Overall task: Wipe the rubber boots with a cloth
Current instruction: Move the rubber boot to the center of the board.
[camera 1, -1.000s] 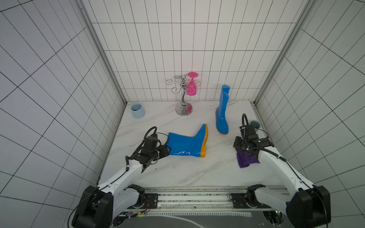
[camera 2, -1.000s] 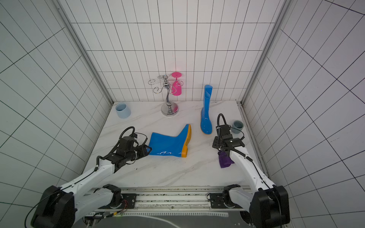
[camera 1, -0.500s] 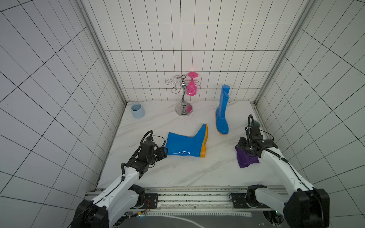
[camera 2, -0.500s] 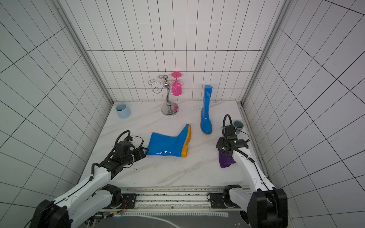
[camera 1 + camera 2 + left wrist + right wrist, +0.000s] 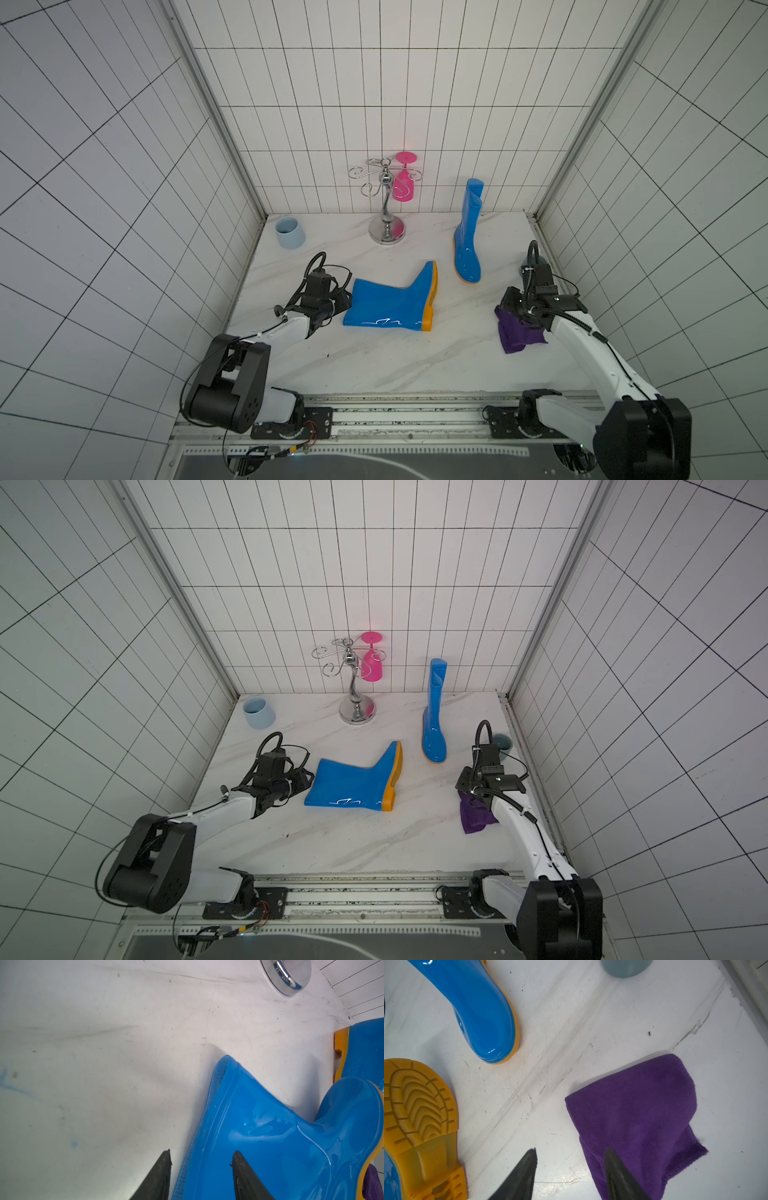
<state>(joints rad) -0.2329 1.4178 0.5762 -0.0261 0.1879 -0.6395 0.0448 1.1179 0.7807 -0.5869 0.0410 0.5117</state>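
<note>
Marble bench [image 5: 374, 365]: wiping looks unstarted. Parted, the left claw [image 5: 200, 1157] straddles the cuff of the lying boot [image 5: 386, 307]. The right claw [image 5: 571, 1153], also parted, hovers over the purple cloth [image 5: 633, 1109] without gripping it. Nothing touches the upright boot [image 5: 467, 245].

1. Back wall [image 5: 374, 104]: white upright tiles, dark grout.
2. Left wall [image 5: 104, 166] and right wall [image 5: 685, 166]: larger white tiles, same grout.
3. Corner posts [image 5: 216, 112]: pale metal, at both rear corners.
4. Tabletop [image 5: 374, 365]: white marble pattern, grey veins, scuffed.
5. Front rail [image 5: 415, 415]: metal track along the near edge.
6. Lighting: even, with soft shadows.
</note>
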